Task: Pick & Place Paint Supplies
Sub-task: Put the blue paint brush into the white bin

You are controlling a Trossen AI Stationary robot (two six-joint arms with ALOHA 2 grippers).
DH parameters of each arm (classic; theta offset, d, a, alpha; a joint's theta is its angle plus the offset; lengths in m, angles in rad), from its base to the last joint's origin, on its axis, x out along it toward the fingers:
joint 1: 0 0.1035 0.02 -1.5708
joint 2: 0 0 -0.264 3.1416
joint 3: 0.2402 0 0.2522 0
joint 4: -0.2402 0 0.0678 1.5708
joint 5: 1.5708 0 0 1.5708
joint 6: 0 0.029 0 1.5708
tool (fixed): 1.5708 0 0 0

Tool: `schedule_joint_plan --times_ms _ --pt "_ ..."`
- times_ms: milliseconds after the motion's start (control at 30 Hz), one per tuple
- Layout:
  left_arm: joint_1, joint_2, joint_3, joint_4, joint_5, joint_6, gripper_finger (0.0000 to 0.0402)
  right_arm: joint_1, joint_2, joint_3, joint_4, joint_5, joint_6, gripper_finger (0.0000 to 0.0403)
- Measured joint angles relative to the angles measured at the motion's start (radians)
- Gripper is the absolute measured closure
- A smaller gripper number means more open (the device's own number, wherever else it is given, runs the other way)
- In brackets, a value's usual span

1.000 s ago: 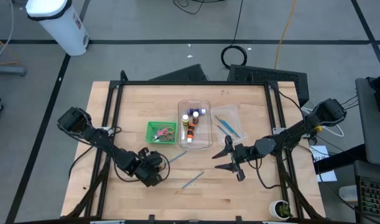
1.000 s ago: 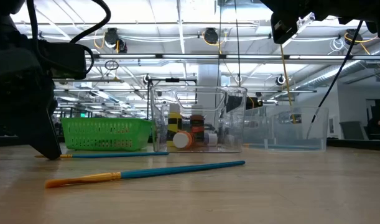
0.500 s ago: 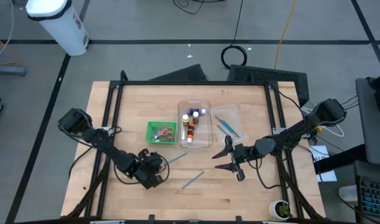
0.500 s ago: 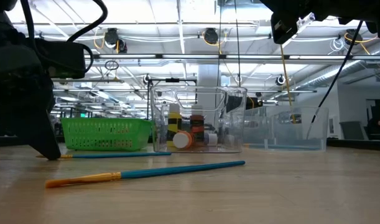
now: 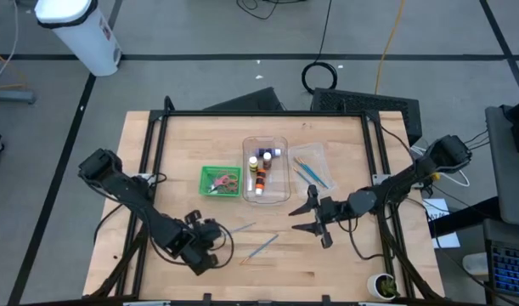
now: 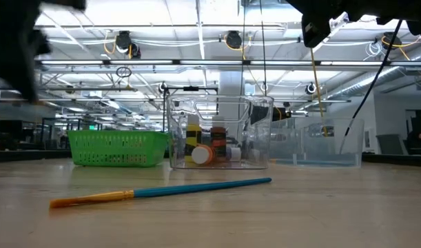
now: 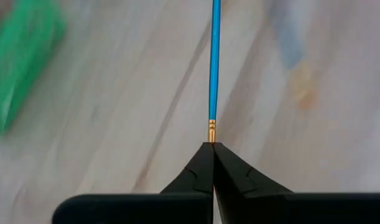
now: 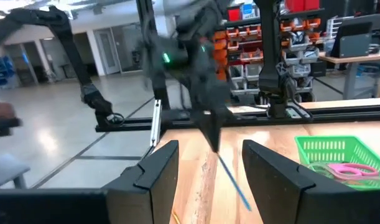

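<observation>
A thin blue brush (image 7: 214, 62) is clamped at its gold ferrule end between the closed fingers of the left gripper (image 7: 213, 147), its shaft pointing straight ahead of the fingertips. In the high view the left gripper (image 5: 210, 240) is over the front left part of the wooden table (image 5: 344, 263), with the brush (image 5: 242, 227) reaching from it toward the table's middle. A second brush (image 6: 162, 191), blue with an orange end, lies flat on the table just to the right of the left gripper. Behind these, near the table's centre, a clear bin (image 5: 267, 169) holds small paint bottles (image 5: 259, 176) with white caps. Just left of it a green basket (image 5: 218, 180) holds scissors (image 5: 225, 181) with pink and orange handles. Just right of the bin a clear tray (image 5: 313, 167) holds further blue brushes. The right gripper (image 5: 310, 214) waits over the table in front of the tray, its fingers (image 8: 158, 171) spread apart with nothing between them.
</observation>
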Motion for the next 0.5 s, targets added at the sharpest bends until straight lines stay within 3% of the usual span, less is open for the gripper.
schedule_joint_plan --times_ms 233,500 --pt "0.008 -0.002 0.106 0.027 -0.105 0.140 0.0401 0.028 0.133 0.120 -0.072 0.022 -0.030 0.0227" --pt "0.023 -0.002 0.112 0.041 -0.116 0.187 0.0401 0.004 0.283 0.282 -0.237 0.021 -0.074 0.0155"
